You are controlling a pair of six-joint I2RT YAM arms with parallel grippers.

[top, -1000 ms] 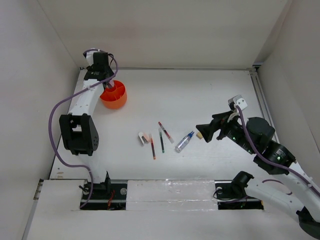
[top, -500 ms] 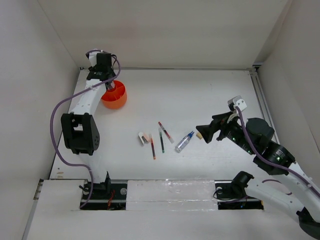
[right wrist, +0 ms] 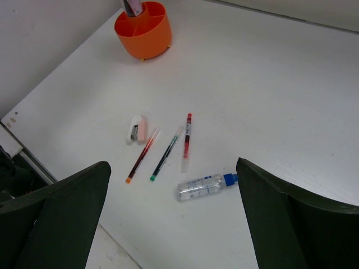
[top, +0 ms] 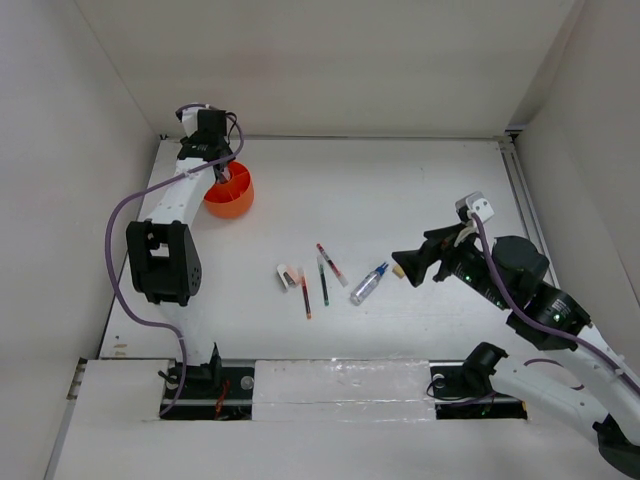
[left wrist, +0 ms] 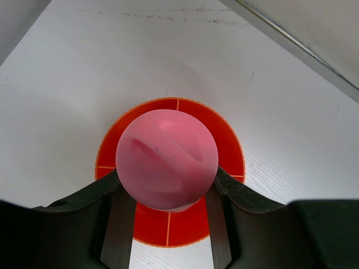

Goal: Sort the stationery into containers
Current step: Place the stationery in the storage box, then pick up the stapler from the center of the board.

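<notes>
My left gripper is shut on the pink-capped bottle and holds it right above the round orange tub, whose dividers show below. In the top view this gripper is over the tub at the far left. My right gripper is open and empty above the clear blue-capped bottle. Two red pens, a green pen and a small white-pink piece lie beside it. A tiny tan cube sits by the right gripper.
White walls close in the table on the left, back and right. The tub stands near the back left corner. The table's near edge runs close to the pens.
My left gripper with the pink-capped bottle has shifted slightly down over the tub. The right arm and the items on the table have not moved.
</notes>
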